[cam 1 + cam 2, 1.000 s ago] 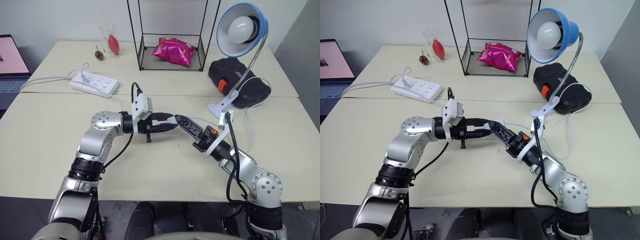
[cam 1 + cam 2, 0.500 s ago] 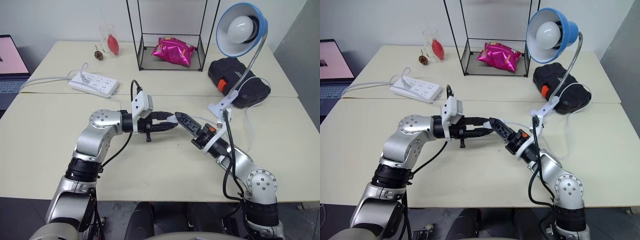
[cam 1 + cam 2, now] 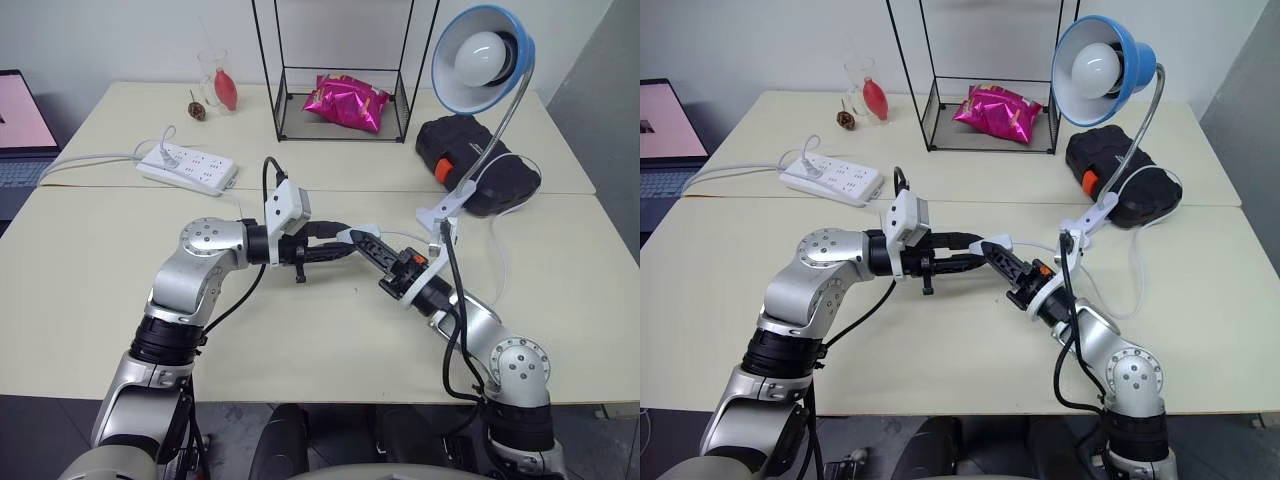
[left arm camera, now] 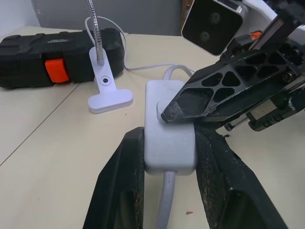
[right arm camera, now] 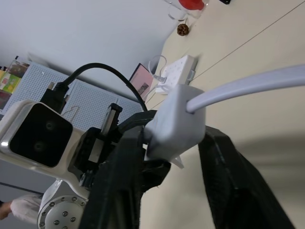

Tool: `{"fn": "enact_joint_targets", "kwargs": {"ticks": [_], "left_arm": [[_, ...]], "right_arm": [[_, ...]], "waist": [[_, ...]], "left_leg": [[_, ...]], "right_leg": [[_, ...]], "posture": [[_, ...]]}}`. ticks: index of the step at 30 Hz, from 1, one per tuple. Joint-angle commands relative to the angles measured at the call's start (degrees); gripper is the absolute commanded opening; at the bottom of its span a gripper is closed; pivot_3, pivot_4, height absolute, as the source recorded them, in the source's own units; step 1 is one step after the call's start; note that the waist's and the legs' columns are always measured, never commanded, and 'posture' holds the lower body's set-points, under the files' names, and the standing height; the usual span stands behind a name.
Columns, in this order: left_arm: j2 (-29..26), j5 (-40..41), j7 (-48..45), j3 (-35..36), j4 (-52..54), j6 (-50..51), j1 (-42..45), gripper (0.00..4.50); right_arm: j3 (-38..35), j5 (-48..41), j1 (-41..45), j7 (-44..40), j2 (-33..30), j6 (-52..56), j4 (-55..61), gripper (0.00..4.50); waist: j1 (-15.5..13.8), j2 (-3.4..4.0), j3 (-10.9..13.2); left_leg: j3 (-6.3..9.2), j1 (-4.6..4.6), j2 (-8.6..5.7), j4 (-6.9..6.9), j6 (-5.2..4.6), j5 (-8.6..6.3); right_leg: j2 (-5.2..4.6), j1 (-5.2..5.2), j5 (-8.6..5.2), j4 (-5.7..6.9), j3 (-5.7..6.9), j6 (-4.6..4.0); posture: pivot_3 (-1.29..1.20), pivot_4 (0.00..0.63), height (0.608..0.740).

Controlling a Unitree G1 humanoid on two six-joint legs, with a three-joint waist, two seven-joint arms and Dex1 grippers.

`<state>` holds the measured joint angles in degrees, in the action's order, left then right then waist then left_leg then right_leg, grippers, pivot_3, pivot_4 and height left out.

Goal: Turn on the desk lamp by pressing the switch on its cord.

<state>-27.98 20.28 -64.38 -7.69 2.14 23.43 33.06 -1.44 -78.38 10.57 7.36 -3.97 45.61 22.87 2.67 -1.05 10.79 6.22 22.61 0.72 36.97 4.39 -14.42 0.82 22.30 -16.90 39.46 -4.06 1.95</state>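
At the centre of the head view my left gripper (image 3: 335, 246) pinches the switch (image 4: 169, 132) by its sides, above the table (image 3: 90, 290). A second ago my right gripper (image 3: 362, 240) stood spread beside it; now its fingers have closed in, one black fingertip (image 4: 190, 102) pressing on the switch's rocker. The cord (image 4: 164, 205) trails from the switch toward the desk lamp (image 3: 483, 58) at upper right. Its bulb looks unlit to me, so I judge the press not yet through.
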Motion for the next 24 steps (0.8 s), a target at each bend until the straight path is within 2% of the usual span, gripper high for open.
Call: {"fn": "enact_joint_targets", "kwargs": {"ticks": [1, 2, 13, 15, 17, 24], "left_arm": [[-0.4, 0.9, -0.2, 0.2, 3.3, -0.8, 0.9, 1.12], [-0.4, 0.9, -0.2, 0.1, 3.4, -0.9, 0.9, 1.12], [-0.4, 0.7, -0.2, 0.1, 3.2, -1.2, 0.8, 1.12], [-0.5, 0.6, -0.1, 0.1, 3.2, -1.3, 0.7, 1.12], [-0.5, 0.5, -0.1, 0.1, 3.0, -1.5, 0.7, 1.12], [-0.5, -0.1, 0.2, 0.2, 2.0, -2.4, 0.5, 1.12]], "right_arm": [[-0.1, -1.0, 0.5, 0.3, -0.1, -0.1, 0.8, 0.67], [0.0, -1.1, 0.5, 0.3, -0.2, -0.1, 0.8, 0.55], [-0.4, -2.2, 0.8, 0.1, -0.5, -0.7, 0.6, 0.54], [-0.8, -2.8, 0.8, -0.1, -0.6, -0.9, 0.7, 1.24], [-1.1, -2.8, 0.8, -0.2, -0.8, -1.0, 0.6, 1.49], [-1.8, -3.9, 0.0, -0.5, -2.3, -0.3, 1.1, 3.01]], "waist": [[0.0, 0.0, 0.0], [0.0, 0.0, 0.0], [0.0, 0.0, 0.0], [0.0, 0.0, 0.0], [0.0, 0.0, 0.0], [0.0, 0.01, 0.0]], "left_leg": [[0.0, 0.0, 0.0, 0.0, 0.0, 0.0], [0.0, 0.0, 0.0, 0.0, 0.0, 0.0], [0.0, 0.01, 0.0, -0.01, 0.0, 0.0], [0.0, 0.01, 0.0, -0.01, 0.0, 0.0], [0.0, 0.02, 0.0, -0.01, 0.0, 0.0], [0.0, 0.04, 0.0, -0.01, 0.0, 0.0]], "right_leg": [[0.0, 0.0, 0.0, 0.0, -0.01, 0.0], [0.0, 0.01, 0.0, -0.01, -0.01, 0.0], [0.0, 0.01, 0.0, -0.02, 0.0, 0.0], [0.0, 0.01, 0.0, -0.02, 0.0, 0.0], [0.0, 0.01, 0.0, -0.04, 0.0, 0.0], [0.0, 0.01, 0.0, -0.05, 0.0, 0.0]], "posture": [[0.0, 0.15, 0.74], [0.0, 0.15, 0.74], [0.0, 0.15, 0.74], [0.0, 0.15, 0.74], [0.0, 0.15, 0.74], [0.0, 0.15, 0.74]]}}
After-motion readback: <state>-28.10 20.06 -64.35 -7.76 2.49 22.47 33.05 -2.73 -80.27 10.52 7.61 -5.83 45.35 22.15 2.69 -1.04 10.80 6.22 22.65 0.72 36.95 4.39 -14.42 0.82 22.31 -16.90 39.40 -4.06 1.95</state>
